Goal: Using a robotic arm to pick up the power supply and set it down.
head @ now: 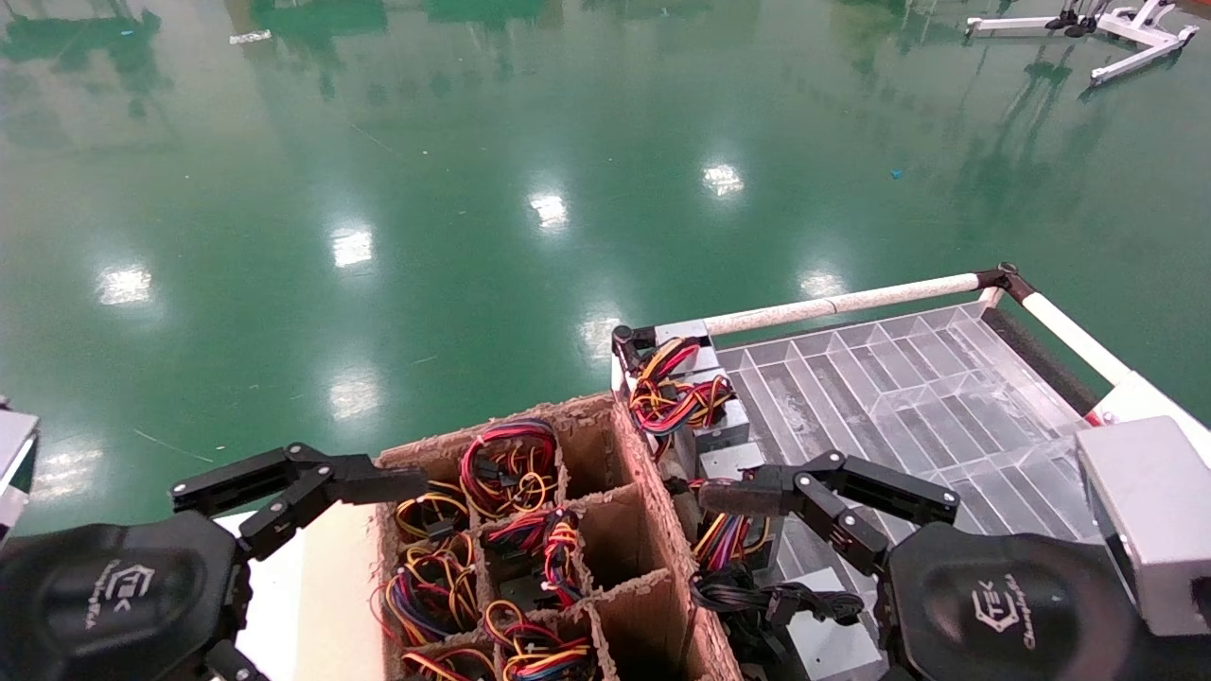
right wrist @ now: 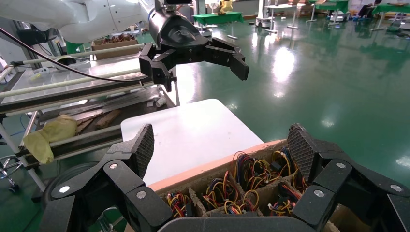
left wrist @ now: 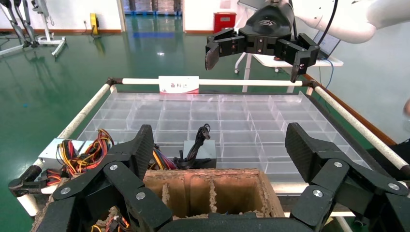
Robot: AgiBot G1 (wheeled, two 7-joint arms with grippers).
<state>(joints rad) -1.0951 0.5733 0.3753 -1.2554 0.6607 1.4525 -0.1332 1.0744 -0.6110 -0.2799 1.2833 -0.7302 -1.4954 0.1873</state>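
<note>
Both grippers hang open and empty above the work. My right gripper [right wrist: 221,137], on the white robotic arm, is over the tray side; one finger [head: 747,494] shows there. My left gripper [left wrist: 218,140] is over the box's left side, finger [head: 378,480]. A silver-grey power supply [head: 676,383] with red, yellow and black wires lies at the tray's far left corner [left wrist: 63,151]. Another with coloured wires [head: 728,534] lies below the right finger. Several more fill the cardboard box cells.
The divided cardboard box [head: 587,416] has empty cells on its tray side. The clear compartment tray [head: 908,378] has white rails. A unit with all-black cables [left wrist: 197,151] lies by the box. A white table [right wrist: 193,130] is left of the box.
</note>
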